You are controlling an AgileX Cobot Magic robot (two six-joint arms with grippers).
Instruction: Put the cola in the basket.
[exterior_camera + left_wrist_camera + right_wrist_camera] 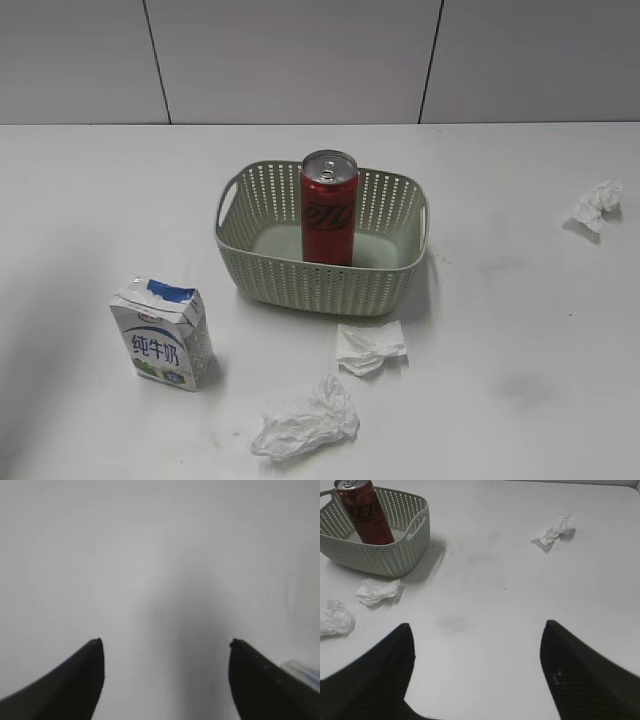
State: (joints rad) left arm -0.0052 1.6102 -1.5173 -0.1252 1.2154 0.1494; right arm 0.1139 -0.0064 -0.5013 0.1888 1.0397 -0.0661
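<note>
The cola [329, 208], a tall red can with a silver top, stands upright inside the pale green basket [260, 268] at the table's middle. It rises above the basket's wall. Both also show at the top left of the right wrist view, the cola [366, 513] in the basket [385, 560]. My right gripper [477, 625] is open and empty over bare table, well to the right of the basket. My left gripper [166, 641] is open and empty over plain white surface. Neither gripper shows in the exterior view.
A white-and-blue milk carton [161, 334] stands at the front left. Crumpled tissues lie in front of the basket [370, 347], nearer the front edge [305, 421], and at the far right [594, 205]. A grey panelled wall stands behind the table.
</note>
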